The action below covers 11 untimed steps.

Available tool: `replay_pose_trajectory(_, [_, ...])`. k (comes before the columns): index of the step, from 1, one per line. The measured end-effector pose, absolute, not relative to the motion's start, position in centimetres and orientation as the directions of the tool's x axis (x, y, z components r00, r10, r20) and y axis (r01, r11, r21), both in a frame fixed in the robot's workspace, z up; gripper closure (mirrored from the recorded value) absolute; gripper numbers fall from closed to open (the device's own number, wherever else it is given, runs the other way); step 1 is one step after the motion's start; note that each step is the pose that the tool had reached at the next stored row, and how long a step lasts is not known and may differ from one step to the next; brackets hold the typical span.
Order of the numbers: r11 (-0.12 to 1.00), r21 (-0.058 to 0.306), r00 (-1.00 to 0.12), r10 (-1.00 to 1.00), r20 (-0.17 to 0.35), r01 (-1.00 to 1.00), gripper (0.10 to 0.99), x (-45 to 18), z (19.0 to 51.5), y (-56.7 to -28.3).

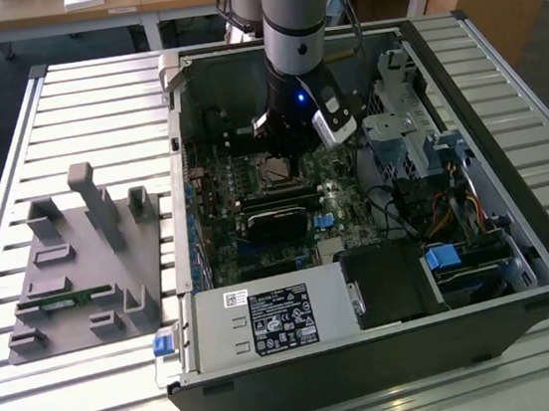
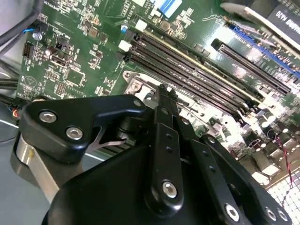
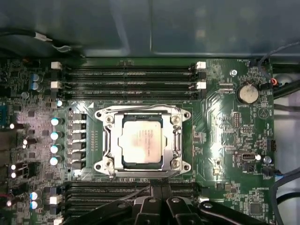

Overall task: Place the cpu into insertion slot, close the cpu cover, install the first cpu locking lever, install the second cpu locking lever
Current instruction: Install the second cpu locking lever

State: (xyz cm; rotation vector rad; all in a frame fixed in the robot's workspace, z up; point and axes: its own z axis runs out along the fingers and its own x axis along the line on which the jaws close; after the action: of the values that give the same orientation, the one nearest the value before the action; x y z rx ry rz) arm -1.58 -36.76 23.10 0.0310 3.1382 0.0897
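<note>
Hand hangs just beside the slot's edge, apparently pinched together and holding nothing; cpu sits seated, cover down around it, arm upright inside the case.

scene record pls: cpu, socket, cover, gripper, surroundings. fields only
cpu: seated flat in the insertion slot, silver top facing up
cpu cover: down, framing the chip
gripper: above the motherboard beside the socket, holding nothing visible; finger state unclear
arm: reaching down into the open computer case in the exterior view
memory slots: long black slots on two opposite sides of the socket
grey fixture: on the slatted table, at the exterior view's left of the case
</note>
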Motion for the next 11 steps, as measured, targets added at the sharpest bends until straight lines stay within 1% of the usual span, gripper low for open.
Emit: replay_pose_trajectory(11, [0.998, 0.057, -1.000, 0.020, -0.001, 0.020, 0.980, -4.1, 23.1, -37.0])
